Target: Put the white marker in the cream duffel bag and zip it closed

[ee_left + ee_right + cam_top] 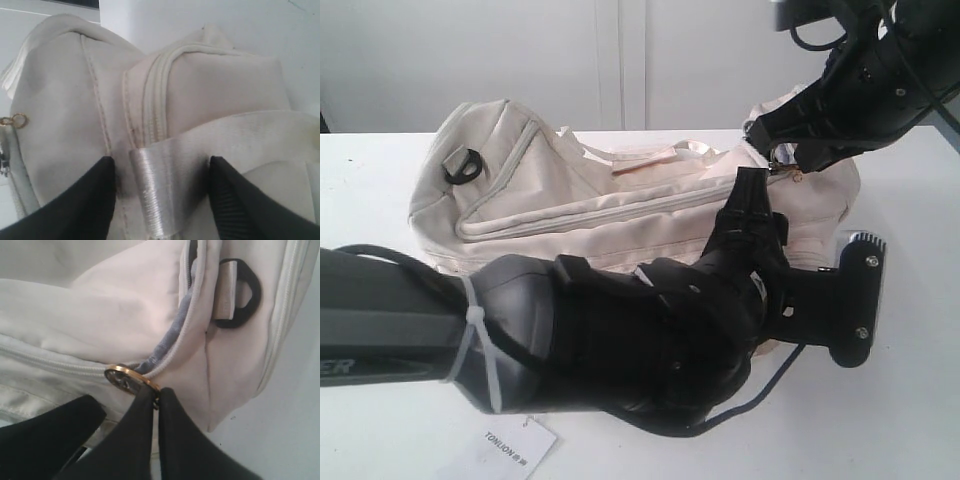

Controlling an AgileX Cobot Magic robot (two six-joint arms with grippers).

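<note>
The cream duffel bag [570,200] lies on its side on the white table. The white marker is out of view. My right gripper [156,396] is shut on the gold zipper pull [131,377] at the bag's right end, where it reaches down from the top right [777,152]. Past the pull, the zipper [172,335] gapes a little and shows grey-blue lining. My left gripper [162,200] is open, and a satin handle strap [170,185] runs between its fingers, against the bag [65,100]. In the exterior view the left gripper [752,190] points up at the bag's front side.
A black D-ring [242,290] sits on the bag's end beside the zipper, and another [463,166] is at the far left end. A white paper tag [510,450] lies at the table's front edge. My left arm [520,330] covers the bag's lower front.
</note>
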